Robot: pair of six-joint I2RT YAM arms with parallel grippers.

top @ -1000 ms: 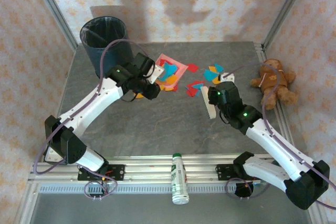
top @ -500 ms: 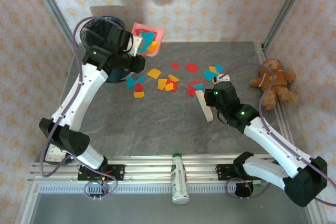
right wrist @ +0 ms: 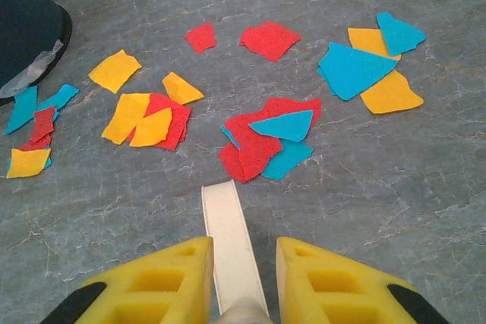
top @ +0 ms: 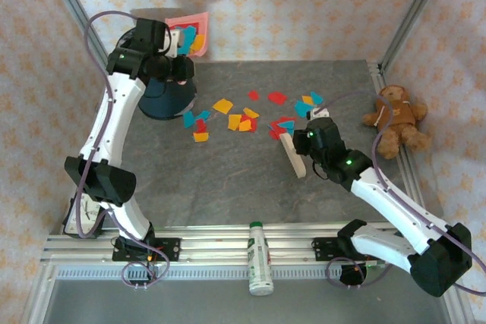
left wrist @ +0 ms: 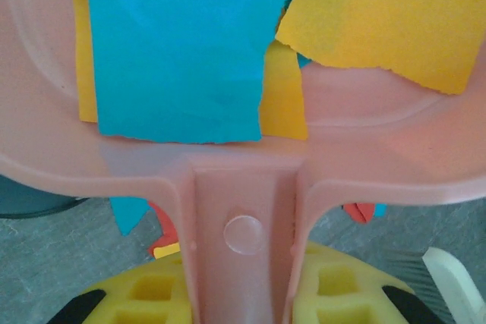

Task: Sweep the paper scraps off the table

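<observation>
White-shelled left arm [top: 108, 119] and right arm [top: 395, 206], black joints, green indicator lights, looping purple cables [top: 102, 14], yellow gridded fingers [right wrist: 163, 282]

You are looking at the pink dustpan [left wrist: 357, 142] running off both sides and the top of the left wrist view, with its teal and yellow paper scraps [left wrist: 175, 51] cropping at the top. The left arm [top: 114, 115] is covering part of the dark blue bin [top: 163, 102]. The white brush [right wrist: 222, 210] is hiding its lower end between the right gripper [right wrist: 243, 246] fingers.

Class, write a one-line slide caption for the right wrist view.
Right gripper clamps a white tool, facing coloured paper scraps on the grey table.
</observation>
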